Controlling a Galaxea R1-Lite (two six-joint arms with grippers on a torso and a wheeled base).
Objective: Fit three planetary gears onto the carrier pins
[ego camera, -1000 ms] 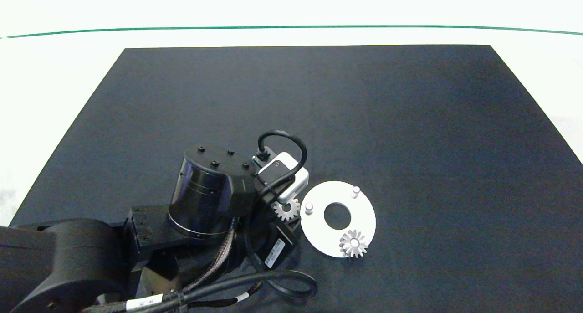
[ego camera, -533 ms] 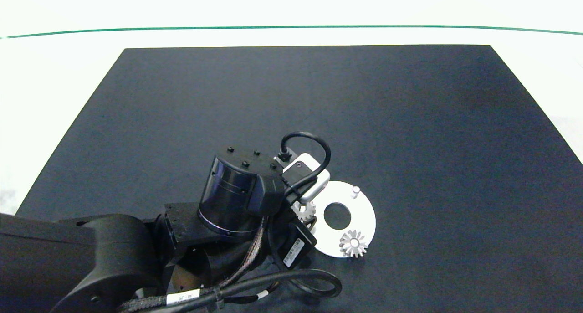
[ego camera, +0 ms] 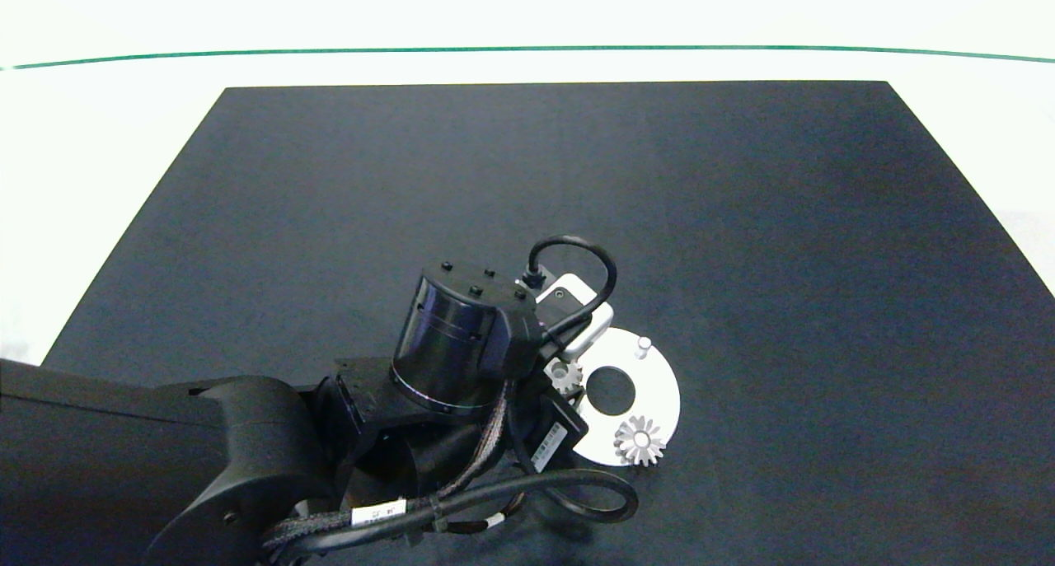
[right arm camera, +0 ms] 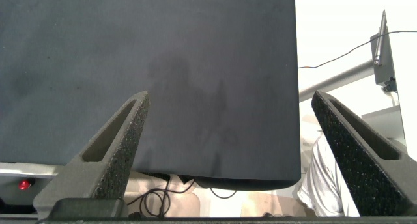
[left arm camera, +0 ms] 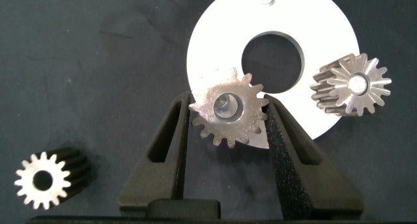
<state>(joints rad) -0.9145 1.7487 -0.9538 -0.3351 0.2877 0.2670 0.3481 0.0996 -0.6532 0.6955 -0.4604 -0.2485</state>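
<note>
— Left gripper [left arm camera: 229,123] has a planetary gear [left arm camera: 228,111] pinched between its fingers, over the left side of the white disc [ego camera: 663,385], you see?
— Yes. One gear [ego camera: 640,440] sits on the disc's near pin; the far pin [ego camera: 644,346] stands bare.
— Third gear [left arm camera: 44,180] lies on the dark mat [ego camera: 742,220], apart from the disc.
— Your right gripper [right arm camera: 228,139]?
— Spread wide, off over the mat's edge.

Left arm [ego camera: 247,451] reaching in, left gripper [left arm camera: 229,129] jaws clamped; right gripper [right arm camera: 228,129] jaws spread wide
</note>
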